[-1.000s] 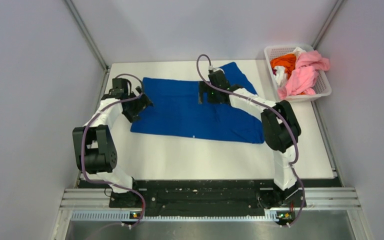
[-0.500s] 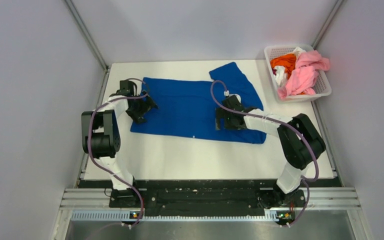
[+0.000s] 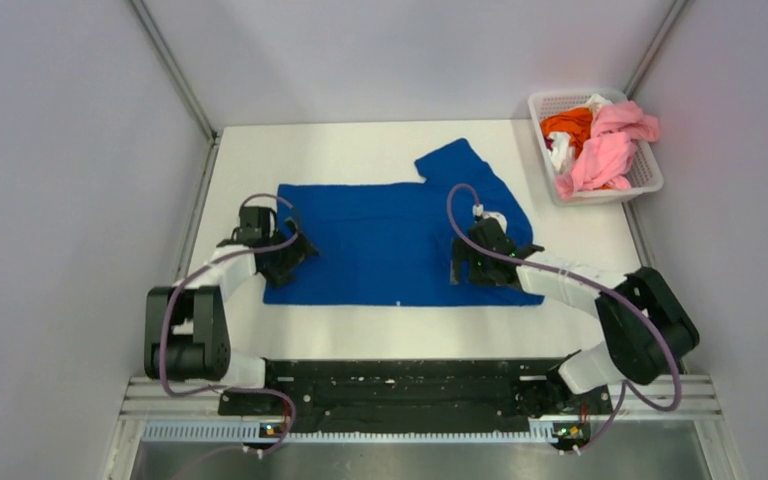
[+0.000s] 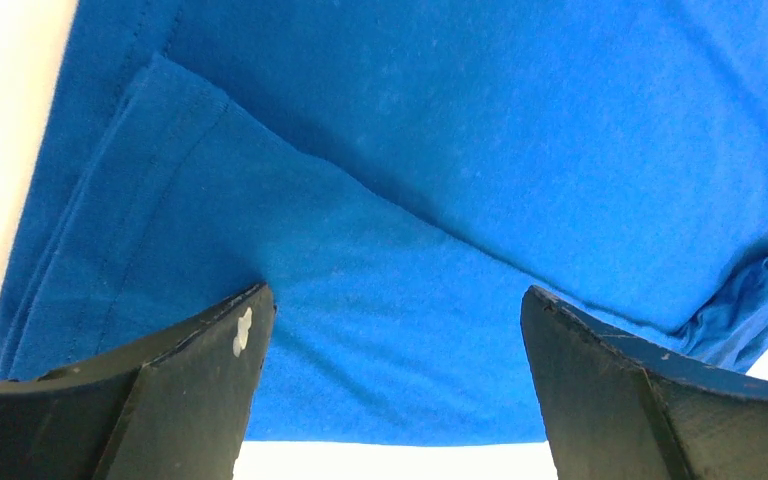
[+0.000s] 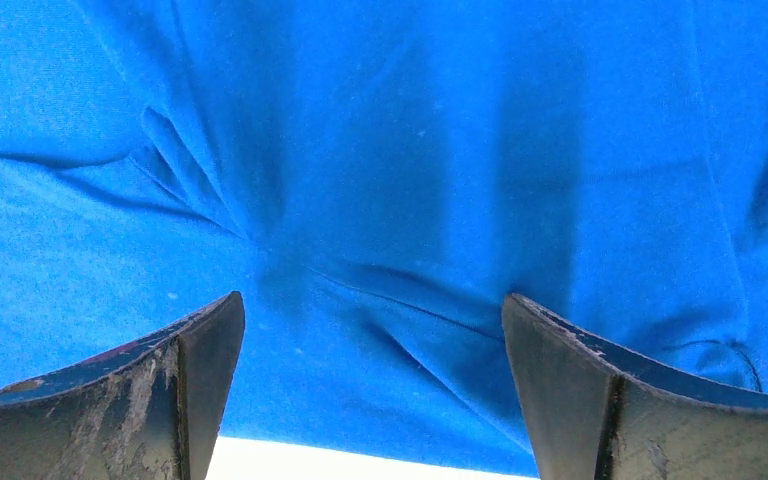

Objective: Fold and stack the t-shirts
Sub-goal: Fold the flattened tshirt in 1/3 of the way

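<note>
A royal blue t-shirt (image 3: pixel 380 240) lies spread flat on the white table (image 3: pixel 350 330), one sleeve sticking out toward the back right. My left gripper (image 3: pixel 285 255) is open and pressed down on the shirt's near left edge; the cloth (image 4: pixel 430 190) fills the gap between its fingers (image 4: pixel 200 370). My right gripper (image 3: pixel 470 262) is open too, low over the shirt's near right part, with wrinkled blue cloth (image 5: pixel 380 200) between its fingers (image 5: pixel 570 380). More t-shirts, pink (image 3: pixel 605 150), orange (image 3: pixel 567 124) and white (image 3: pixel 561 150), are piled in the basket.
A white plastic lattice basket (image 3: pixel 650 175) stands at the back right corner of the table. Pale walls close in on both sides and behind. A black rail (image 3: pixel 400 385) holding the arm bases runs along the near edge.
Both arms have pulled back toward the near edge, and the blue shirt has slid nearer with them. The right gripper moved from the shirt's far middle to its near right part. Both stayed open.
</note>
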